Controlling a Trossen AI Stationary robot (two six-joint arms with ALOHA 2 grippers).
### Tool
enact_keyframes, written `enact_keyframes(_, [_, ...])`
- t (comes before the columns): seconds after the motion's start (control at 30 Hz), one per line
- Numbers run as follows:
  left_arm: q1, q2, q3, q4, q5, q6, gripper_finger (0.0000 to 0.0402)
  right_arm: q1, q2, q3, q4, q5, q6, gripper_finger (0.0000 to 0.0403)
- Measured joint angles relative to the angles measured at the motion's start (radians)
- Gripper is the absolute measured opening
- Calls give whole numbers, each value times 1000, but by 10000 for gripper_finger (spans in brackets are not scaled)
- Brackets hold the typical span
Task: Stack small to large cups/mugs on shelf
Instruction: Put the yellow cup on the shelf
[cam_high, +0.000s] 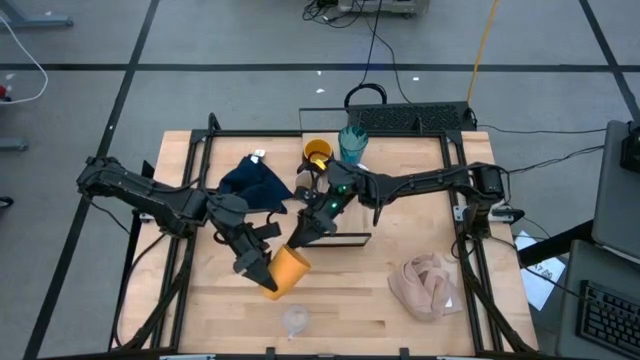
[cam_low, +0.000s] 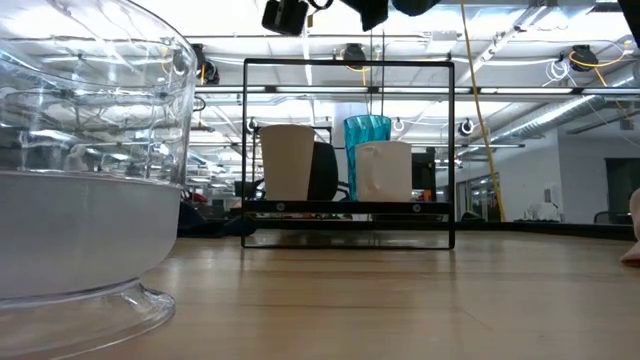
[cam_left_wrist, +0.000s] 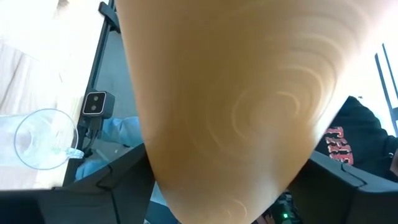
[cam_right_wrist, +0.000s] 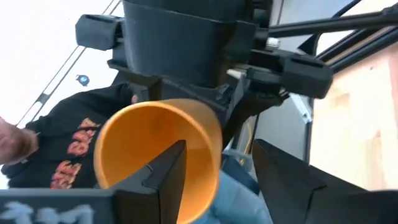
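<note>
— High view first: where is the small orange cup (cam_high: 292, 266) sitting against the claws?

— The left gripper (cam_high: 265, 275) is clamping it by its base end, near the middle of the table. The cup is lying tilted, with its mouth pointing far and right. The right gripper (cam_high: 300, 240) is reaching to that mouth with its fingers standing apart. From its wrist camera, one finger is showing in front of the cup's opening and the other outside the rim. I cannot tell whether either is touching.

— What is crowding them?

— The small clear glass (cam_high: 295, 320) is standing just near of the cup, close to the table's near edge. The dark navy cloth (cam_high: 255, 180) is lying far and left of the cup, and the pink-beige cloth (cam_high: 430, 285) is well apart on the right.

— And the shelf (cam_low: 345, 207)?

— It is standing under the right arm. The small grey-beige cup (cam_low: 288, 160) and white mug (cam_low: 385, 170) are showing above it, with the black mug (cam_high: 317, 153) and teal ribbed tumbler (cam_high: 352, 143) standing farther back.
</note>
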Motion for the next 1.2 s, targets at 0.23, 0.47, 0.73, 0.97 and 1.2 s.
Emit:
enact_keyframes(0.23, [5, 0, 0, 2, -9, 39, 309, -61, -32, -1, -16, -126, 26, 172])
enact_keyframes(0.47, [27, -11, 0, 69, -135, 191, 318, -133, -143, -1, -137, -161, -40, 172])
enact_keyframes(0.73, [109, -64, 0, 97, -251, 420, 294, -222, -358, -1, -475, -134, -216, 171])
enact_keyframes(0.97, [229, -126, 0, -12, -315, 652, 327, -276, -532, -1, -685, 6, -273, 171])
enact_keyframes(1.2, [330, -129, 0, -121, -341, 867, 299, -300, -632, -1, -855, 140, -277, 171])
